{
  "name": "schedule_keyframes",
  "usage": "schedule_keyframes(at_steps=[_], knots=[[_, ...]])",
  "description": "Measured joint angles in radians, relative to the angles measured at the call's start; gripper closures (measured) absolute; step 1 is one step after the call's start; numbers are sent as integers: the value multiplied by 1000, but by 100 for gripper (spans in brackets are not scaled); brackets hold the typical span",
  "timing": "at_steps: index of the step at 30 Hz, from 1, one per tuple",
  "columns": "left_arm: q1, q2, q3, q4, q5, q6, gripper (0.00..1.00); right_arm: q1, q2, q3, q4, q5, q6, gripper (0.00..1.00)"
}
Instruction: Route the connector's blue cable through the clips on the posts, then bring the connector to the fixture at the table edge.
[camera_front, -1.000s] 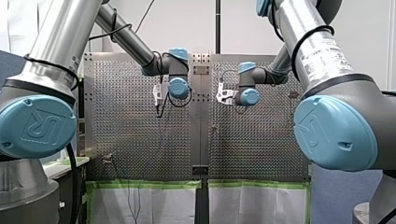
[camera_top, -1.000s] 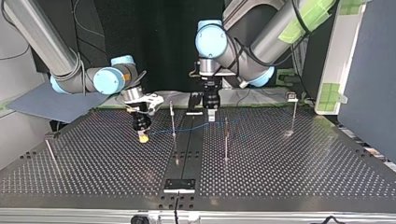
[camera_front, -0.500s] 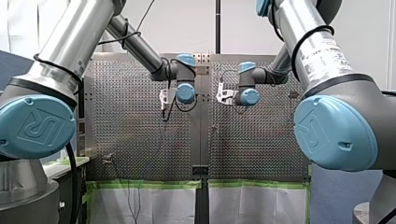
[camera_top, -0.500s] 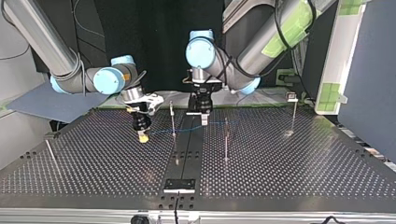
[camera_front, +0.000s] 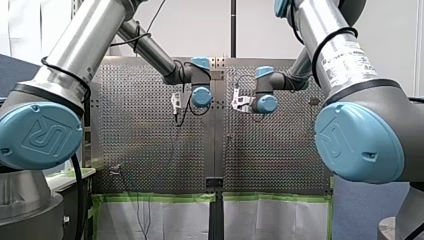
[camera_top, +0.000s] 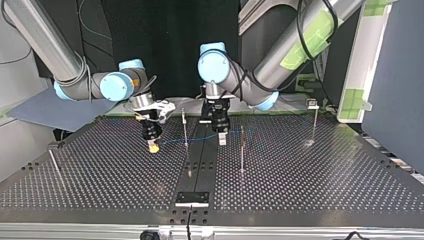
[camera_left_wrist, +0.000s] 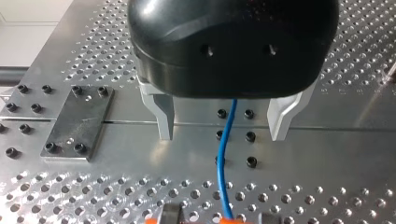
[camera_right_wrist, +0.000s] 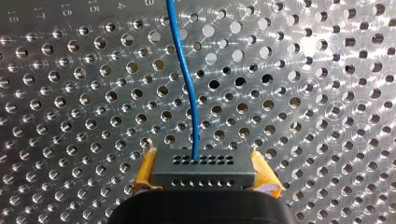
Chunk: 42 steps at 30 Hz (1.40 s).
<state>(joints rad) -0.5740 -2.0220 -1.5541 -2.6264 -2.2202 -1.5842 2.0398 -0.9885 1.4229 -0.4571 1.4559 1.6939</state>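
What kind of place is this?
Probably a robotics lab or test cell: my left arm and my right arm reach over a perforated metal table with thin posts and a blue cable.

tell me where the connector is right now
The connector sits clamped between my right gripper's yellow pads, at the top view's left, beside a post.

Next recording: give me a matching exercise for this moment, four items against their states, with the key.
1. my left black pincer with metal fingers
2. my right pincer with yellow pads
3. thin blue cable
4. flat rectangular metal plate

A. shut on the dark grey holed connector block
B. open, astride the cable
C. screwed down at its corners
D. leaves the connector's holed face

Pairs: 1-B, 2-A, 3-D, 4-C
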Motion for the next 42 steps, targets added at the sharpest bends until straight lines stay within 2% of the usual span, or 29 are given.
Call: schedule_keyframes(at_steps=[8,15,22,28,30,32,33,34,35,42], knots=[[11,-16,10,-5,22,13,0,1,0,0,1,0,0,84],[21,-49,63,-28,21,14,0,1,0,0,1,0,0,84],[35,-51,81,-33,-3,17,0,2,0,0,4,0,0,84],[31,-51,81,-37,-28,34,0,3,0,0,6,1,0,84],[27,-51,81,-39,-25,43,4,3,0,0,6,1,0,84],[25,-51,80,-40,-14,51,62,3,0,0,7,1,0,84],[24,-51,79,-41,-9,53,62,4,0,0,7,2,0,84],[24,-51,79,-42,-3,52,83,4,0,0,7,2,0,84],[23,-51,78,-44,6,49,100,4,0,0,7,2,0,84],[24,-51,74,-45,41,9,100,4,0,0,8,3,0,84]])
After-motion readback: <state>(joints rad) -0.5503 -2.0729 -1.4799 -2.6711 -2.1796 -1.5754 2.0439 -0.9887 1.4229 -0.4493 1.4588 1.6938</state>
